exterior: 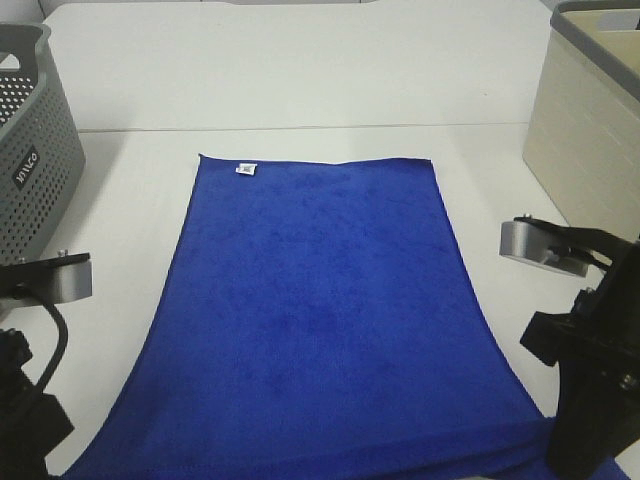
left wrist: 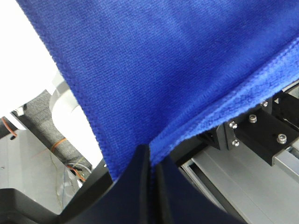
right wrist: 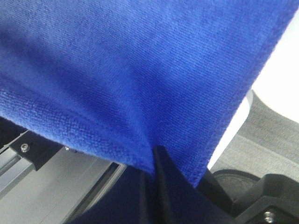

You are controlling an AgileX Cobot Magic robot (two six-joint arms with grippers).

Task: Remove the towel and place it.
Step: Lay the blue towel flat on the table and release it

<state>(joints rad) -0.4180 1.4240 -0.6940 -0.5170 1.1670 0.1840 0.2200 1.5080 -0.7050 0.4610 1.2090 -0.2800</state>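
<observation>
Left wrist: towel [left wrist: 163,70] in end effector [left wrist: 151,156]

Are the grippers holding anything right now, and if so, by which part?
Both hold the blue towel: the left gripper pinches one near corner, the right gripper the other, on the edge opposite the white tag.

Grey basket [exterior: 38,160], beige basket [exterior: 582,150], white table [exterior: 300,80]

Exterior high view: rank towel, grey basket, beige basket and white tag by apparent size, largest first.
1. towel: largest by far.
2-3. grey basket and beige basket: they look about alike. The frame edges cut both off, so they are not ranked.
4. white tag: tiny, on the towel's far edge.
</observation>
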